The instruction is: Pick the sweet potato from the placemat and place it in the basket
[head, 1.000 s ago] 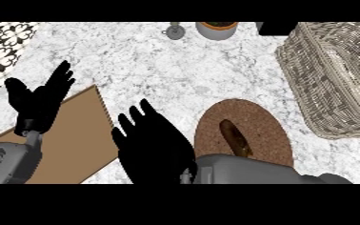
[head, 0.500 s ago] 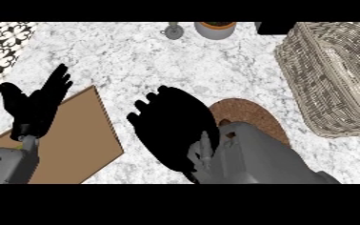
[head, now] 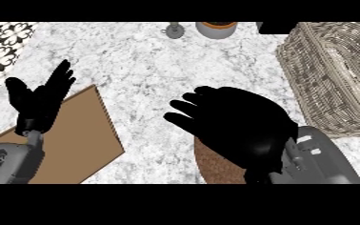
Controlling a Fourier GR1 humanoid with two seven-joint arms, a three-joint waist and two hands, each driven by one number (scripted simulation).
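My right hand hovers over the round brown placemat, fingers spread and relaxed, covering most of it. The sweet potato is hidden under that hand. Only the mat's lower left part shows beneath the palm. The wicker basket stands at the right edge of the counter, to the right of and beyond the hand. My left hand rests open at the left, fingers up, above a brown board.
A brown cutting board lies at the lower left. At the back edge stand a small grey shaker and a grey pot with an orange rim. A patterned tile shows at the upper left.
My right hand has moved right and forward over the placemat, now hiding the sweet potato that showed a second ago. The left hand has barely shifted.
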